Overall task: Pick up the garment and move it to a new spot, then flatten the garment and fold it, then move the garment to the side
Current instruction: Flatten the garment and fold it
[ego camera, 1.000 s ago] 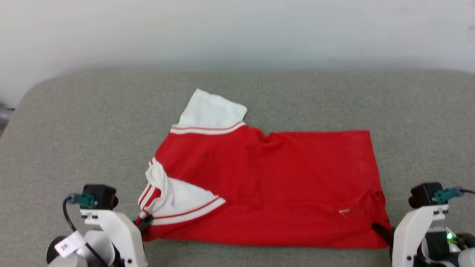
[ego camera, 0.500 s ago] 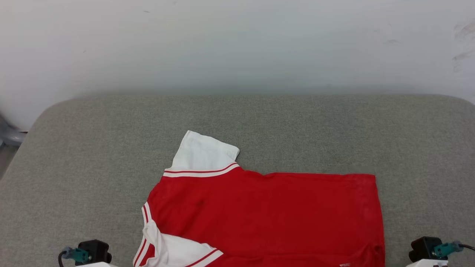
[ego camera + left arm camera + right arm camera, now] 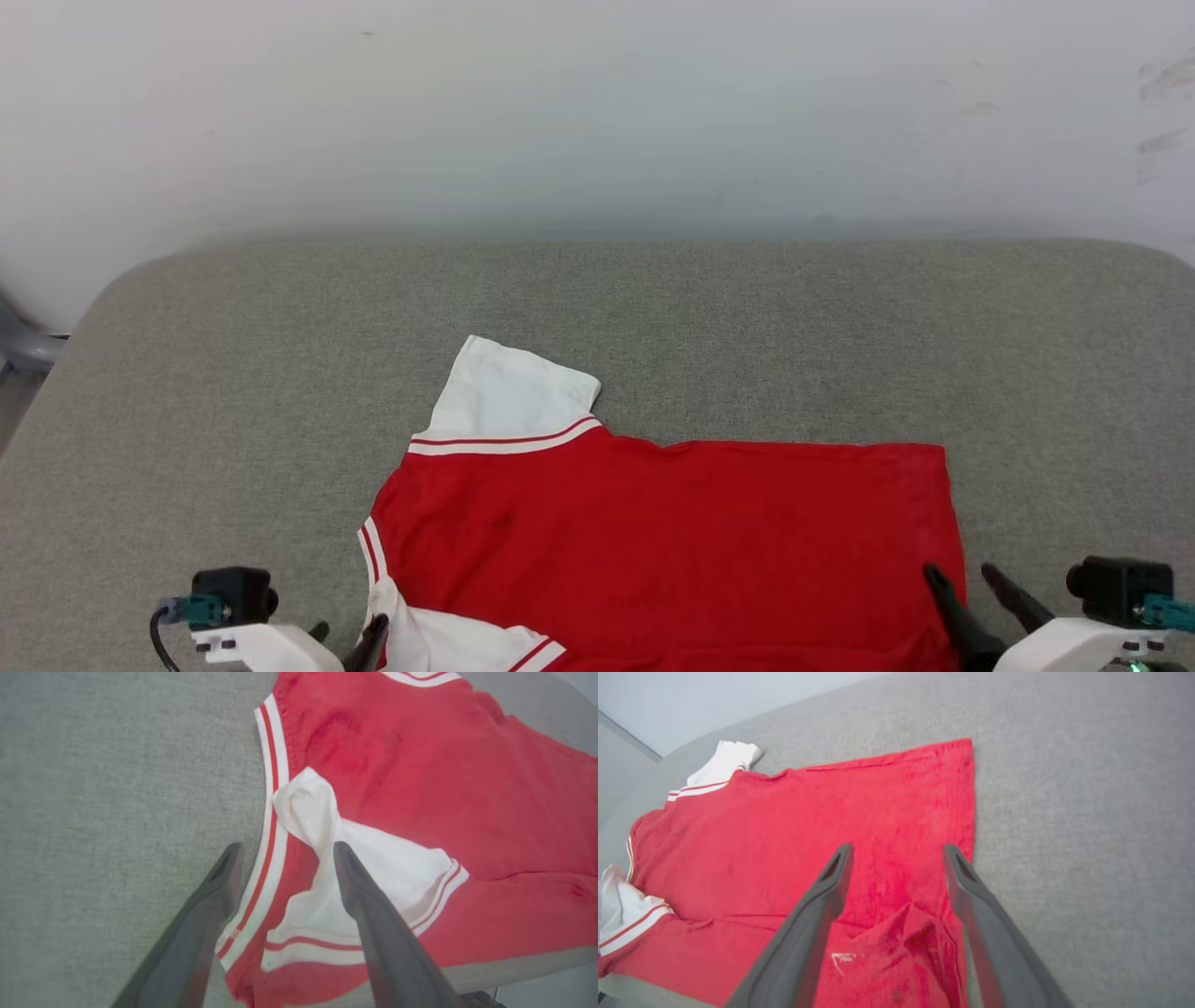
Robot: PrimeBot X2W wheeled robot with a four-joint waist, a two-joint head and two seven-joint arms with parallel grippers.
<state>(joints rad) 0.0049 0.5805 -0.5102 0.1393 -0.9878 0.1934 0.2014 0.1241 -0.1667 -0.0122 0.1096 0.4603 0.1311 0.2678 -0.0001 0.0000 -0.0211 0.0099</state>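
The garment (image 3: 672, 541) lies plain red face up on the grey table, spread across the near middle. One white sleeve (image 3: 509, 392) points to the far side; the other white sleeve (image 3: 327, 877) is folded over onto the red near the front edge. My left gripper (image 3: 347, 639) stands open, its fingers straddling the striped trim (image 3: 273, 826) and folded sleeve, nothing pinched in the left wrist view (image 3: 286, 847). My right gripper (image 3: 959, 571) is open above the garment's near right corner, where the cloth (image 3: 920, 938) is bunched, seen between the fingers in the right wrist view (image 3: 898, 848).
The grey fabric-covered table (image 3: 653, 317) runs wide to the left, right and far side of the garment, up to a white wall (image 3: 597, 112). Its front edge (image 3: 514, 961) lies just below the garment's near hem.
Both grippers have opened and let go of the garment's near corners, which now rest on the table. The head camera tilted upward, so the whole picture shifted down.
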